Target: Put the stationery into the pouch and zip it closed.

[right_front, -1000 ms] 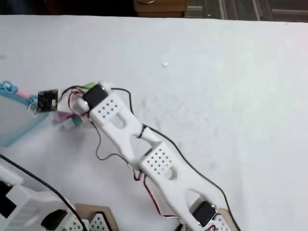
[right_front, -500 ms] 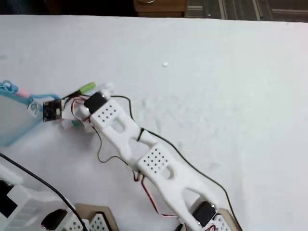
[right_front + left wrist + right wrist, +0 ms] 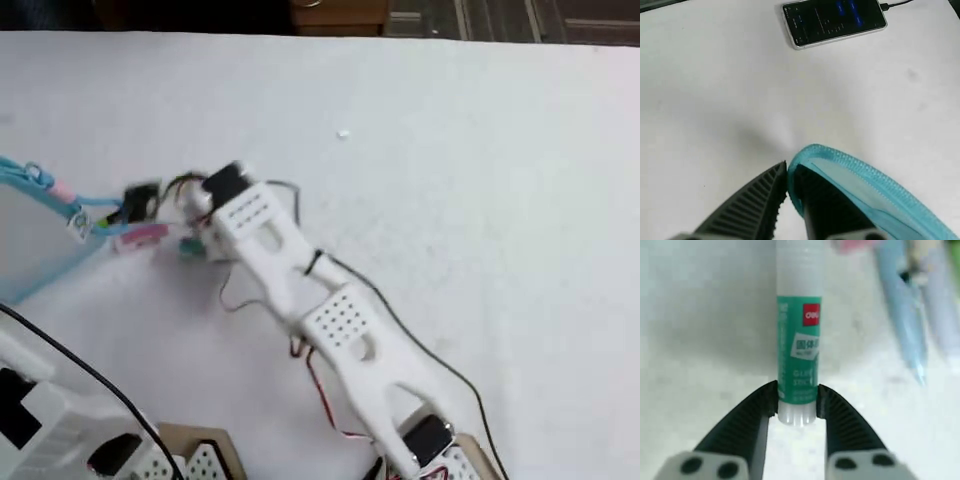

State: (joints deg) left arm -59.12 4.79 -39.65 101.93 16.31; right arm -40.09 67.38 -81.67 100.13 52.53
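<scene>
The right fingers (image 3: 747,425) clamp the white bottom end of a glue stick (image 3: 799,340), one on each side. The green-labelled stick runs straight away from them over the white desk (image 3: 700,315). Near it, but apart from it, lie a blue pen (image 3: 902,315) and a paler pen (image 3: 940,310), both blurred.

In the left wrist view the left fingers (image 3: 757,205) pinch the rim of the pouch (image 3: 865,185). One black finger lies outside the blue zip edge, and the other shows through the clear wall. Farther off on the desk lies a phone (image 3: 835,22) with a cable (image 3: 895,4) plugged in.

From above, the right arm (image 3: 340,320) stretches from the near edge toward the pouch, which lies at the desk's left edge. The arm's tip is near the pouch's corner, and a pink item (image 3: 145,235) lies just beside that corner. The left arm (image 3: 40,420) sits at the near left corner.
</scene>
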